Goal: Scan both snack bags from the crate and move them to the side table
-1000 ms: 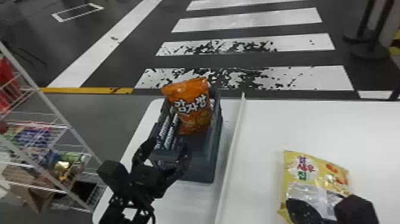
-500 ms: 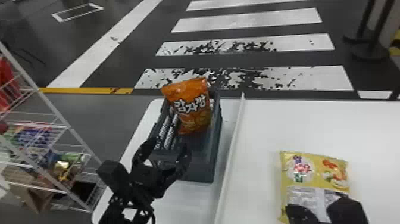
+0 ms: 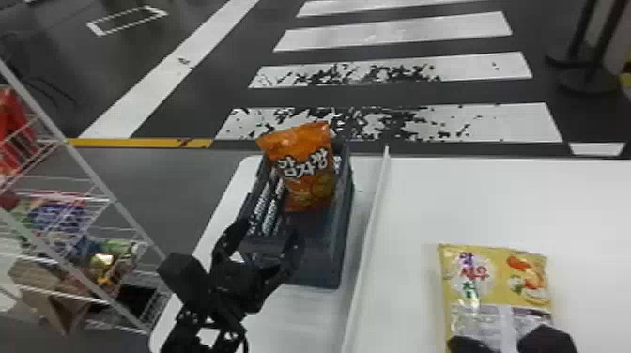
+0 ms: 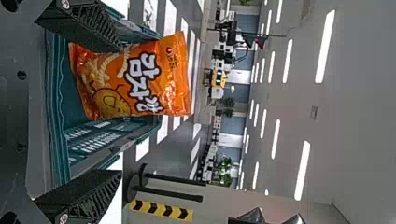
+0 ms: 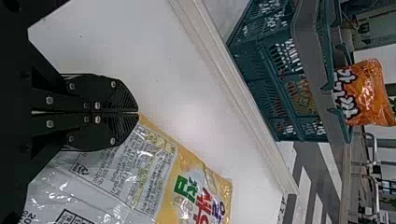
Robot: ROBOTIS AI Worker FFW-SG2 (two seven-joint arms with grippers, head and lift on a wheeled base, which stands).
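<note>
Orange snack bag (image 3: 307, 176) sits in the dark crate (image 3: 319, 270), near the middle of the frame. It stands up at the far end, and its top pokes out over the rim. I think that makes it easy to grab. The crate walls help to keep it from falling down.

The yellow snack bag (image 3: 495, 277) lies flat on the white surface (image 3: 493, 202), at the lower right of the frame. Lying flat, it should not tip or roll. A long white strip (image 3: 368, 244) runs between it and the crate, maybe to keep two spots apart.

The left end effector (image 3: 270, 230) is open wide at the near end of the crate. It holds nothing. Its place makes sense, because the orange bag is straight ahead. It must go in gently, or it could bump the crate or squash the snacks.

The right end effector (image 5: 138, 113) is closed, with its tips together right at the yellow bag's edge. I cannot tell if it pinches the bag or just rests by it. I cannot tell if the yellow bag is scanned, either.
</note>
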